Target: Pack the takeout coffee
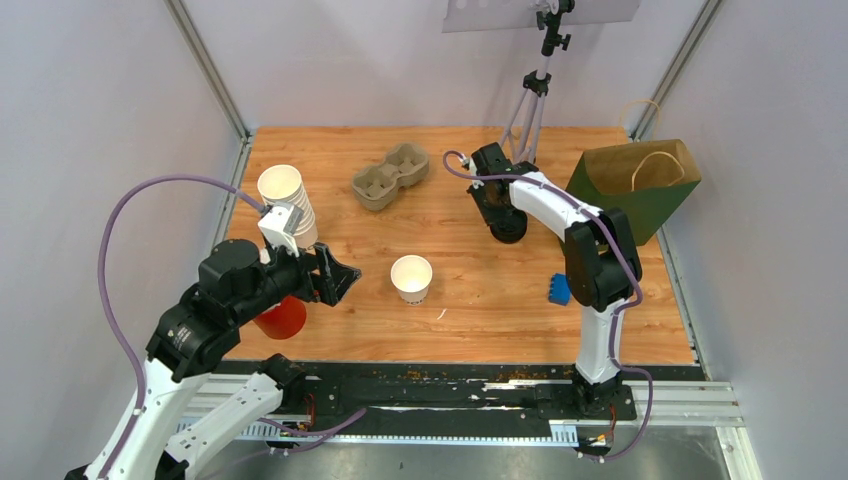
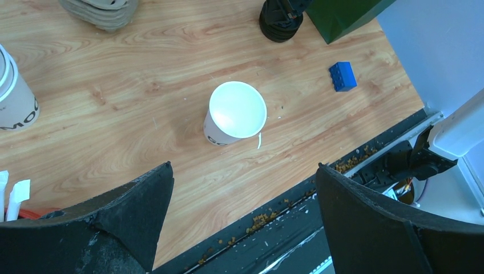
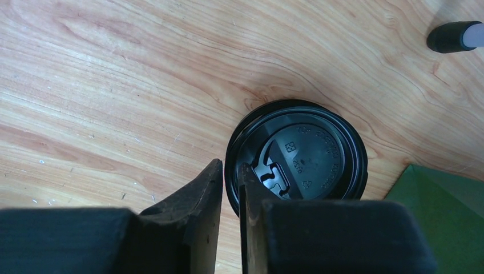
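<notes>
A white paper cup (image 1: 411, 278) (image 2: 236, 114) stands lidless in the middle of the table, white inside. At the back right, beside the green bag, sits a stack of black plastic lids (image 1: 508, 226) (image 2: 278, 23). My right gripper (image 1: 497, 205) (image 3: 231, 165) hangs straight over the stack. Its fingers are just above the left rim of the top black lid (image 3: 302, 154), one outside the rim and one over the lid. My left gripper (image 1: 340, 278) (image 2: 244, 166) hovers wide open to the left of the white cup, holding nothing.
A stack of lidless white cups (image 1: 285, 200) (image 2: 14, 97) and a red cup (image 1: 282, 318) stand by my left arm. A cardboard cup carrier (image 1: 390, 176) lies at the back. An open green paper bag (image 1: 640, 185) (image 3: 439, 205), a tripod (image 1: 530, 100) and a blue block (image 1: 559, 289) (image 2: 342, 76) are on the right.
</notes>
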Tool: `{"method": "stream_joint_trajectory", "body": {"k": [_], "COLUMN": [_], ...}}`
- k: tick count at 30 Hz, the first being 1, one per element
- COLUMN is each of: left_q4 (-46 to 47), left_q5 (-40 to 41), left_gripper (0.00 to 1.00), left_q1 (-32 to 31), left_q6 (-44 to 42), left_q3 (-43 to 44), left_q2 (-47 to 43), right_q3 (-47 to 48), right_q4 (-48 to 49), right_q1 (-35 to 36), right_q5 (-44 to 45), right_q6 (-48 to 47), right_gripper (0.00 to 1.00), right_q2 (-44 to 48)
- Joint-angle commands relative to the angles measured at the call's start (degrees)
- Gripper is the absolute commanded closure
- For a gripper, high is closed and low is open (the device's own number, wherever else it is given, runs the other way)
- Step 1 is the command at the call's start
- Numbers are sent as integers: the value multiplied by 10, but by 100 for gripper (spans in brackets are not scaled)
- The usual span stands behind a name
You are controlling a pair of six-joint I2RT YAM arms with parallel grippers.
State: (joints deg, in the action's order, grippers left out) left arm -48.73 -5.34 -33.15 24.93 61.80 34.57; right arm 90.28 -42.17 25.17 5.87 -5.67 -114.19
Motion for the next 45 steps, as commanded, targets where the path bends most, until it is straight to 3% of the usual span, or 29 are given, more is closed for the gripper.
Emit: {"method": "stream_joint_trajectory", "body": {"k": [1, 18, 26, 45], "left_q4": [18, 13, 11, -17], "left_q5": [6, 11, 12, 33], "left_gripper": [0, 0, 0, 0], "left_q1": [-3, -2, -2, -2], "left_q6": [-13, -15, -16, -40], "left_q3": [-5, -2, 4, 19], "left_q2": [0, 0, 1, 12], "right_q3": [18, 26, 34, 27], "right_q4": [6, 2, -9, -37], "right_q1": [-4, -11, -11, -11], "right_q5": [-9, -24, -33, -40], "right_q6": [2, 2, -2, 3], "right_gripper": [82, 86, 100, 100], "right_q2": [-10, -21, -7, 75]}}
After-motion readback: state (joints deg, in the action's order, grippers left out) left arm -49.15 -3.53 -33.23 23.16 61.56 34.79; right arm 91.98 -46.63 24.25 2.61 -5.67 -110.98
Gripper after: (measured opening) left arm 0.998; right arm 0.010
